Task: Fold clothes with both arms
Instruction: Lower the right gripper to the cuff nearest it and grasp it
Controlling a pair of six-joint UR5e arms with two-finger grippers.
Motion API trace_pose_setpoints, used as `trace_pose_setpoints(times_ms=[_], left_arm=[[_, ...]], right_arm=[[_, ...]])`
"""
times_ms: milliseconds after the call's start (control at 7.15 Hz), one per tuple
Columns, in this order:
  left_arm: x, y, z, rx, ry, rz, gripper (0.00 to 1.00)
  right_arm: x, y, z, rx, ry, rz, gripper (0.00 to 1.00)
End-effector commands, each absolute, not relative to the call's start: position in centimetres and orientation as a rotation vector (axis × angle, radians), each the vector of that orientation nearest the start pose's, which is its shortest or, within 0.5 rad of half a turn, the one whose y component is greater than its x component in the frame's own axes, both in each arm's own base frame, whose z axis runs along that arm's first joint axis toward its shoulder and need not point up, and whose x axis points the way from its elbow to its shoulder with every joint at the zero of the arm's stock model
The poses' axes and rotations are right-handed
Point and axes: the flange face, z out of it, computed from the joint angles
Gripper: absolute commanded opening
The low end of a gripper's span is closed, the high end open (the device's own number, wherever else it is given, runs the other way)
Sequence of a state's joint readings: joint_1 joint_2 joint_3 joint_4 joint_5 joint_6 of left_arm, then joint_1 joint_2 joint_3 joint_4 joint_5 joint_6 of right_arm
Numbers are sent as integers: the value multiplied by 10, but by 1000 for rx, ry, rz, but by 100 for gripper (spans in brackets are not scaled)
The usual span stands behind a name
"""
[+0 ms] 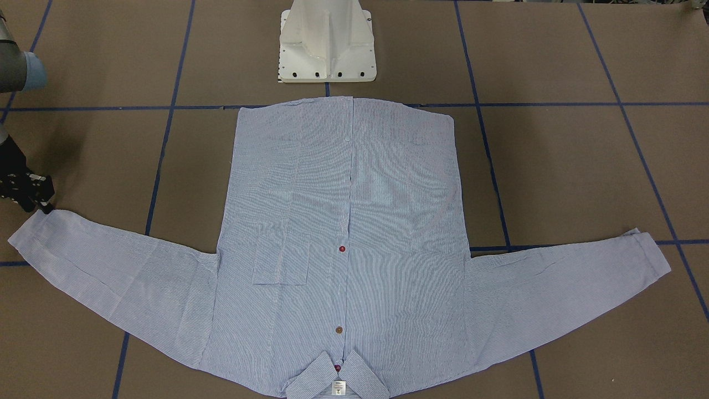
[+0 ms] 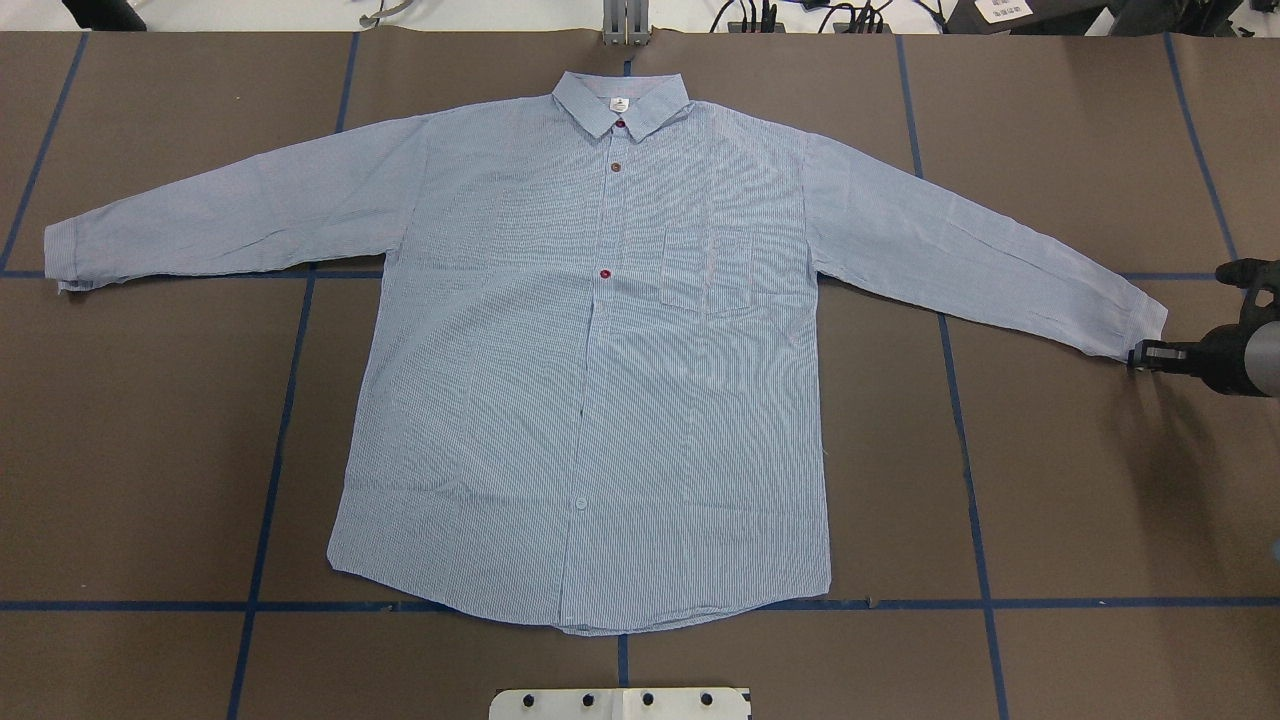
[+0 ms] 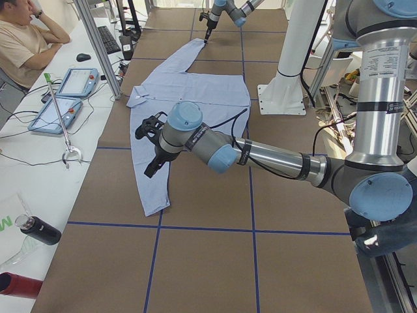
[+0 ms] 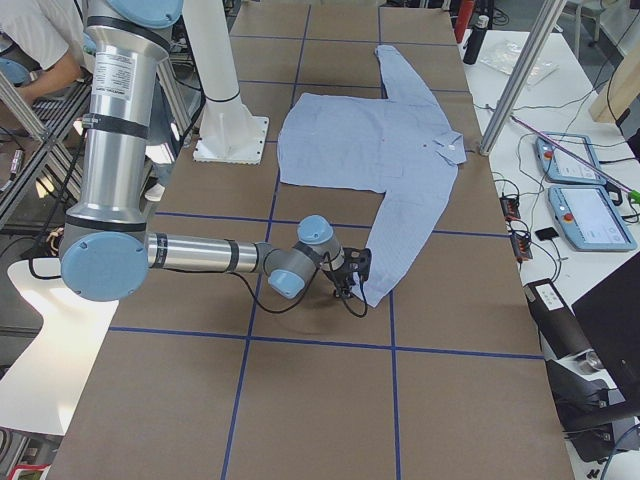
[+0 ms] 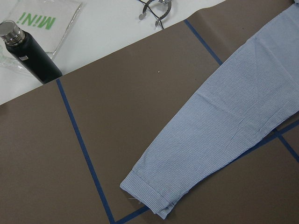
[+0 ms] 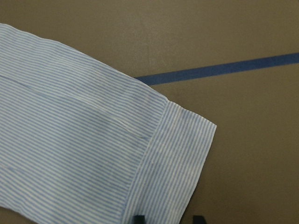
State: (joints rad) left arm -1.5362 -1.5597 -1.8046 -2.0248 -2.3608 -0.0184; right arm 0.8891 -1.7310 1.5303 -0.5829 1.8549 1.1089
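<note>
The shirt lay flat mid-frame on the bench. My right end effector was closing at the right-edge cuff, fingertips straddling its corner. Whether my left end effector was clenched, I could not tell.

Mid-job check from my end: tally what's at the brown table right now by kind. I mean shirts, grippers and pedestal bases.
Shirts: 1, the light blue shirt, spread flat.
Grippers: 2, the left gripper above one sleeve, the right gripper at the other cuff.
Pedestal bases: 1, the white pedestal base.
Total: 4.
</note>
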Motion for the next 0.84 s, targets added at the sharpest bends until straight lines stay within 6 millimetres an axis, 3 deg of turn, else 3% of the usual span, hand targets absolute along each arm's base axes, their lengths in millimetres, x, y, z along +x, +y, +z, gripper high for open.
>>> trace_pose_setpoints(times_ms=[0,140,420,560,700], left_arm=[[-45,-501,494,619,776,282,100],[-46,-501,494,619,776,280,100],[-46,-501,496,616,776,279,100],[-45,-501,495,617,776,281,100],[-46,-501,496,616,776,279,100]], right_arm=[[-207,-420,655,282,-784,285,0],[-208,-420,650,287,-792,281,0],[-213,-426,611,316,-845,262,0],[-221,-431,585,318,-870,249,0],[-234,-455,527,306,-858,262,0]])
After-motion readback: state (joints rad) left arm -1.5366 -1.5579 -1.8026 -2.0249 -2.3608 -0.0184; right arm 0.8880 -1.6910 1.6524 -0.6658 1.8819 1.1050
